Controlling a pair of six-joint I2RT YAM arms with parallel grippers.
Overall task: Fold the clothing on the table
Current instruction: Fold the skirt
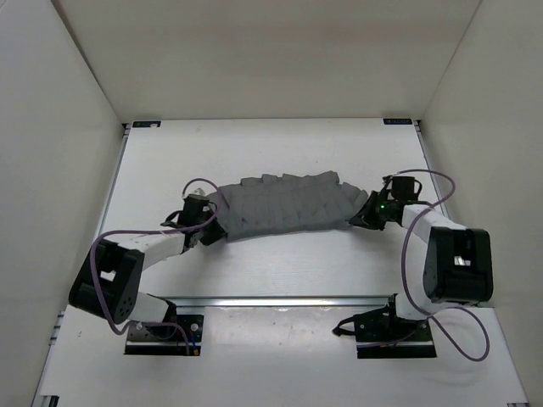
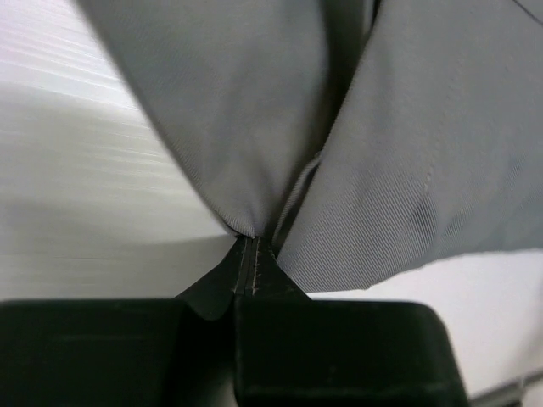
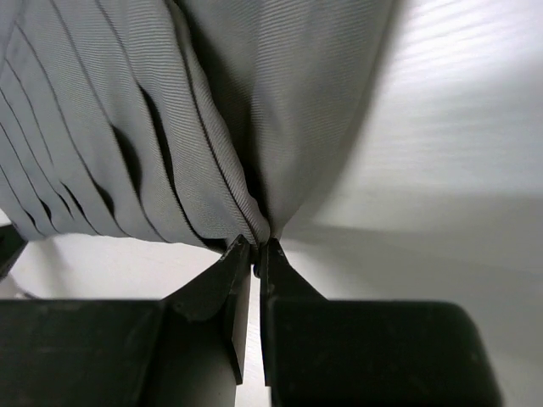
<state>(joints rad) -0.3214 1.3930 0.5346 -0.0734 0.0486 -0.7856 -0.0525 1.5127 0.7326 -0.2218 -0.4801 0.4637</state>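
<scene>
The clothing [image 1: 288, 203], a grey pleated skirt, lies spread in a shallow arch across the middle of the white worktop [image 1: 280, 271], its pleats running from the far edge toward the near one. From above, the left tool [image 1: 221, 229] meets the skirt at its near left corner and the right tool [image 1: 358, 219] meets it at its right end, so the garment stretches between the two with one at each end. Both arms reach in low from the near side, each trailing a purple cable [image 1: 102, 280].

In the left wrist view, the left tool [image 2: 253, 251] has its two black fingers pressed together, with a bunched corner of the clothing [image 2: 246, 110] pinched at their very tips. The fabric fans up and away from that pinch in two smooth grey folds, one to each side. The pale worktop [image 2: 76, 178] shows to the left and at the lower right.

In the right wrist view, the right tool [image 3: 254, 249] is clamped on the clothing [image 3: 161, 119] too. Only a thin slit shows between its fingers, and the cloth is gathered to a point right at the tips. The pleats spread up and to the left of the grip, with a smoother fold rising straight above it. Bare worktop [image 3: 458, 161] lies to the right.
</scene>
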